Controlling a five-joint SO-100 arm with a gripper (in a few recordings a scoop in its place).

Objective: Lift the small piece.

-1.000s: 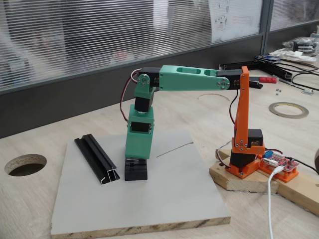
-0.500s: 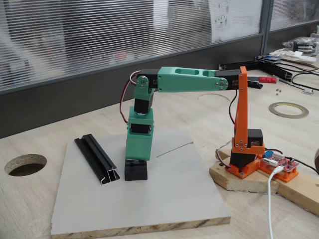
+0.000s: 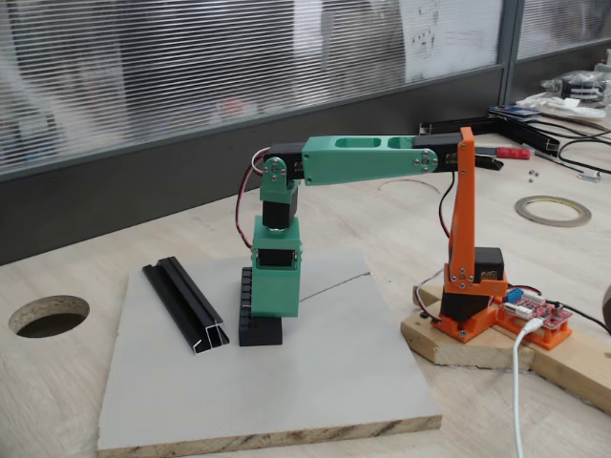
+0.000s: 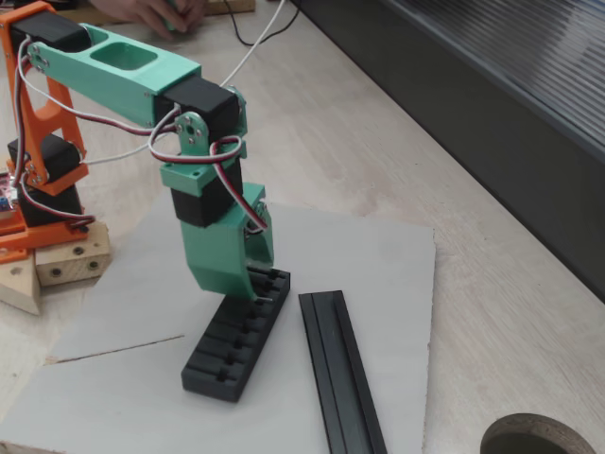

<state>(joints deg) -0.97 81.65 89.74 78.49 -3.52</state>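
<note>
My green gripper (image 4: 253,286) points straight down, its fingertips at the far end of the black ribbed block (image 4: 232,345), right at the block's top face. The jaws stand a little apart, and I see nothing held between them. In a fixed view the gripper (image 3: 275,310) covers the right part of the block (image 3: 254,329). The small piece is hidden; I cannot make it out among the ribs or under the fingertips.
A long black channel rail (image 4: 338,374) lies just beside the block on the grey board (image 3: 315,382). The orange arm base (image 3: 468,305) stands on a wooden plank to the right. A round hole (image 3: 48,315) is cut in the table on the left.
The wrist and gripper have come down and shifted slightly right, closer onto the ribbed block. More of the block's ribs now show to the left of the gripper. The block and rail have not moved.
</note>
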